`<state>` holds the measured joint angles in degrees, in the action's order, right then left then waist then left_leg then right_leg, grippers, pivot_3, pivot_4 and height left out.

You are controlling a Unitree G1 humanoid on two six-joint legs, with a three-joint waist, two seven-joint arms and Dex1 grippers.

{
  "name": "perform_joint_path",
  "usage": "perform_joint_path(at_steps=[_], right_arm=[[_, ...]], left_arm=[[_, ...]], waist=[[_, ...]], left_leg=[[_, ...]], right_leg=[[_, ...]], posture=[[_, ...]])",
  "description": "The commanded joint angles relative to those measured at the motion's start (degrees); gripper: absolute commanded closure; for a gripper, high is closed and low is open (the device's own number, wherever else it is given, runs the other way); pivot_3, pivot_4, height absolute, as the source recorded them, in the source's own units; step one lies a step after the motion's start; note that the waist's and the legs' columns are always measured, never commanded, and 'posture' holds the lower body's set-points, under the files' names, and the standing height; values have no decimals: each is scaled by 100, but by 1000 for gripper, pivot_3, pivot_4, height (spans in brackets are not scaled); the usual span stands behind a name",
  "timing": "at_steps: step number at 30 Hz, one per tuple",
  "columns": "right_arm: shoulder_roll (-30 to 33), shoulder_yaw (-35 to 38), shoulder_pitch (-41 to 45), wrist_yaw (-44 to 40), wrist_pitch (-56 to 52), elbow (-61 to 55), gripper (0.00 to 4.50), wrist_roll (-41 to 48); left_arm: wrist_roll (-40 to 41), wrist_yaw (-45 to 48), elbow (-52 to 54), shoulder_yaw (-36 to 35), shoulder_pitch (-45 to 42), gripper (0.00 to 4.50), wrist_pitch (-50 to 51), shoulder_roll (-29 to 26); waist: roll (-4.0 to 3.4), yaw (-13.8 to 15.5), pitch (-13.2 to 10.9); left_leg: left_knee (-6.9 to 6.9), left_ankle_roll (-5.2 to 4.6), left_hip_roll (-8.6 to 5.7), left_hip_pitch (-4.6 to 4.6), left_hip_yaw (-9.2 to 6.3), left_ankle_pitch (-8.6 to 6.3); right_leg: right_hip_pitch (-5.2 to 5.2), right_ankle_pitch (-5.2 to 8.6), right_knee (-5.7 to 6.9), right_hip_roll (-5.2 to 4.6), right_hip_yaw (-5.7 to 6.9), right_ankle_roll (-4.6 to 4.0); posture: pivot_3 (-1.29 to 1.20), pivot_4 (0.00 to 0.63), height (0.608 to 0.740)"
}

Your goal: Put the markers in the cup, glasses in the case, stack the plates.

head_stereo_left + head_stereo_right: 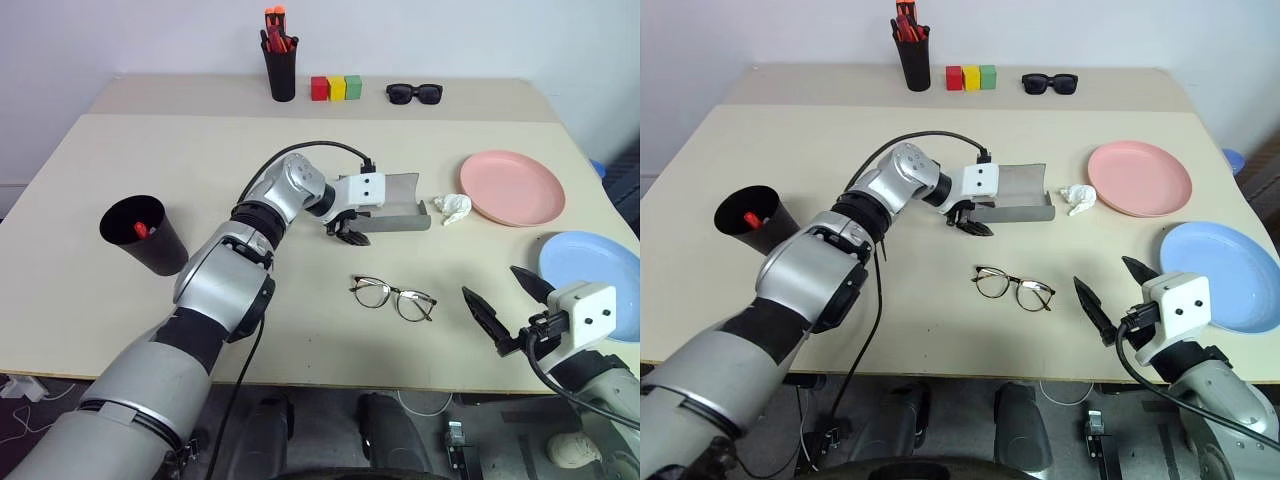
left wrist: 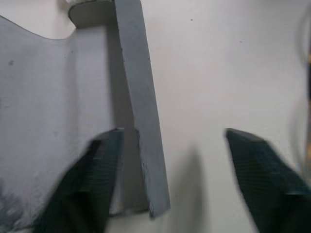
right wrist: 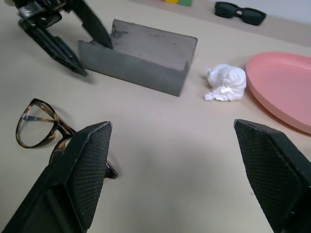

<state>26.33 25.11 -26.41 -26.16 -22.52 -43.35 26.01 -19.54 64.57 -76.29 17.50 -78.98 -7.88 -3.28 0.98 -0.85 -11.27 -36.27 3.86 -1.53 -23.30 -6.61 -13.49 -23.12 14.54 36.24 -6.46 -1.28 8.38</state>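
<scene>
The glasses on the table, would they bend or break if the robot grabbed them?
Probably they need care. The glasses have a thin plastic frame, so a hard squeeze might bend it. The clear lenses look smooth and could slip or scratch. They lie flat with the arms folded, so they should slide rather than roll if pushed, and they look light.

A crumpled white tissue [image 1: 452,208] lies on the beige surface [image 1: 200,160], just beyond the right tool [image 1: 505,308] and to the right of the left tool [image 1: 345,231]. Well beyond both tools, along the far edge, stand a black pen holder [image 1: 281,72] of orange-red pens [image 1: 276,28], three small blocks, red [image 1: 319,88], yellow [image 1: 337,88] and green [image 1: 353,87], and black sunglasses [image 1: 414,94].
</scene>
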Motion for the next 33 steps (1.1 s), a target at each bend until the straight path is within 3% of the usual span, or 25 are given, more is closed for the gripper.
perform_joint_path(at_steps=[1,4,23,33], right_arm=[[-41,153,-70,37,183,-311,372,21],[-67,203,-148,38,217,-316,372,20],[126,36,229,-61,105,-125,372,51],[264,-1,402,-235,110,40,372,53]], left_arm=[[-82,-141,-7,35,-191,3048,85,6],[-70,-181,-3,-5,-190,4452,77,-18],[415,1233,881,-181,369,4452,59,-678],[652,1672,2937,-26,1374,4452,1230,-1063]], waist=[[0,2,0],[0,15,0],[-3,10,2],[-4,-5,3]], left_leg=[[0,0,0,0,0,0],[-1,0,0,0,0,0],[-1,0,0,0,0,0],[-2,0,1,3,0,0]], right_leg=[[0,0,0,0,0,0],[0,0,0,0,0,0],[0,-1,2,0,0,-1],[0,-1,12,0,-2,-2]], posture=[[0,150,740],[0,150,740],[0,150,740],[0,150,740]])
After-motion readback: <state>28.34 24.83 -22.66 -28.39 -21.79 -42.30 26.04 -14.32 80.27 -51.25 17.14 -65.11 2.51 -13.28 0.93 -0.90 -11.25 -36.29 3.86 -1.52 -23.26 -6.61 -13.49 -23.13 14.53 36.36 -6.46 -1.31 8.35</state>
